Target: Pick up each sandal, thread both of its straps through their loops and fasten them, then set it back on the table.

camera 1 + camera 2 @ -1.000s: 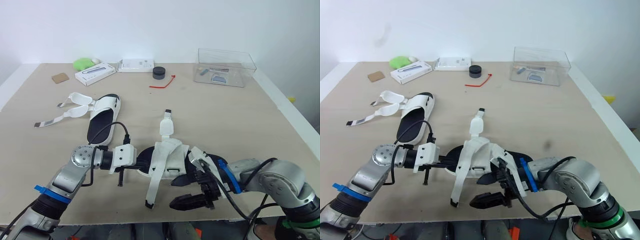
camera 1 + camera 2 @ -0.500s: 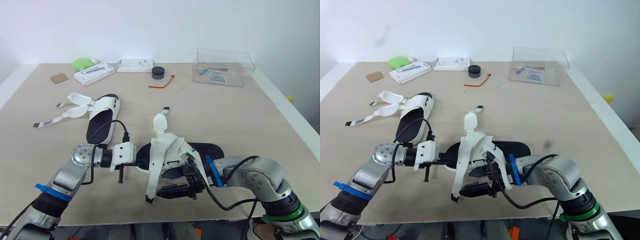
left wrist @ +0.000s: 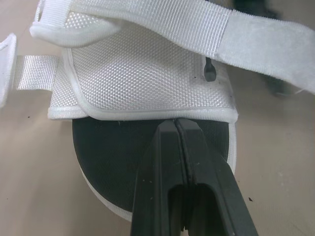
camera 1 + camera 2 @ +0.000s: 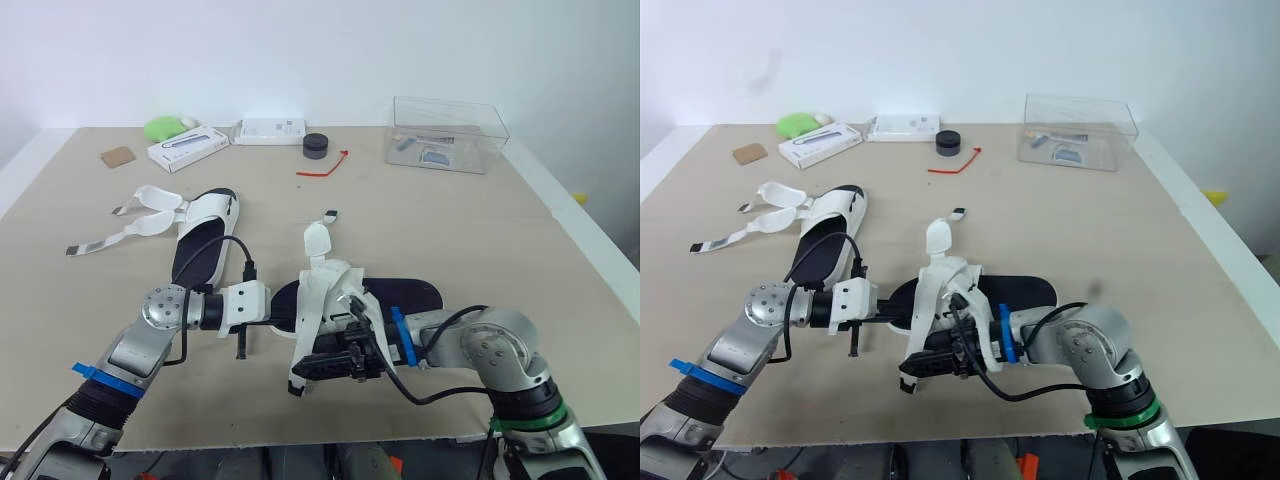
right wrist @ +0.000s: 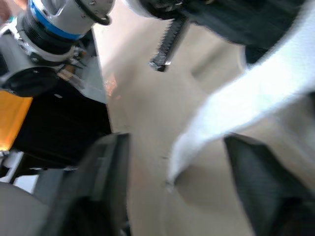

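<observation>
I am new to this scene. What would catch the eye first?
A white-strapped sandal lies at the table's near middle, with both claws at it: the left claw shut against its black sole, the right claw open around a loose strap. A second sandal lies further back on the left, straps undone.

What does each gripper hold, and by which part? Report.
Nothing visibly clamped: right gripper open around the sandal's loose strap; left gripper shut, resting on its black insole.
</observation>
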